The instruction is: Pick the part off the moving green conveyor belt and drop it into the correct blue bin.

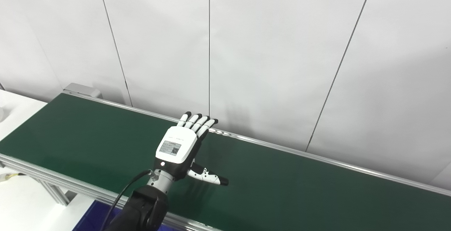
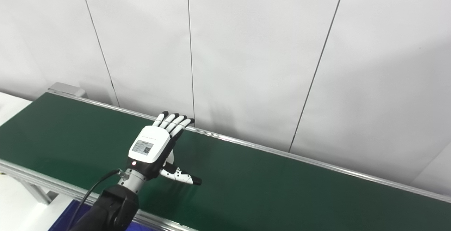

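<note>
Left eye view: left hand (image 1: pixel 177 148) was over the green conveyor belt (image 1: pixel 282 185), back plate up, fingers (image 1: pixel 197 121) straight and pointing toward 1 o'clock, thumb (image 1: pixel 208 177) sticking out toward 4 o'clock, holding nothing. Fingertips reached the belt's far metal rail (image 1: pixel 317 157); could not tell if they touched it. Black forearm (image 1: pixel 141 210) came in from the bottom edge at about 7 o'clock of the hand. A corner of a blue bin (image 1: pixel 93 215) showed below the near rail, at 7 o'clock from the hand; its contents were out of frame, could not tell what was in it. No part showed on the visible stretch of belt. White panelled wall (image 1: pixel 246 47) stood behind the belt. Right eye view: same scene, left hand (image 2: pixel 149 150) flat and spread over the belt (image 2: pixel 264 185), thumb (image 2: pixel 181 177) out to 4 o'clock, nothing gripped. Blue bin (image 2: pixel 67 218) was a sliver at the bottom edge, 7 o'clock of the hand, partly behind the forearm (image 2: pixel 109 210); inside hidden. Part's place could not be told from either view.
</note>
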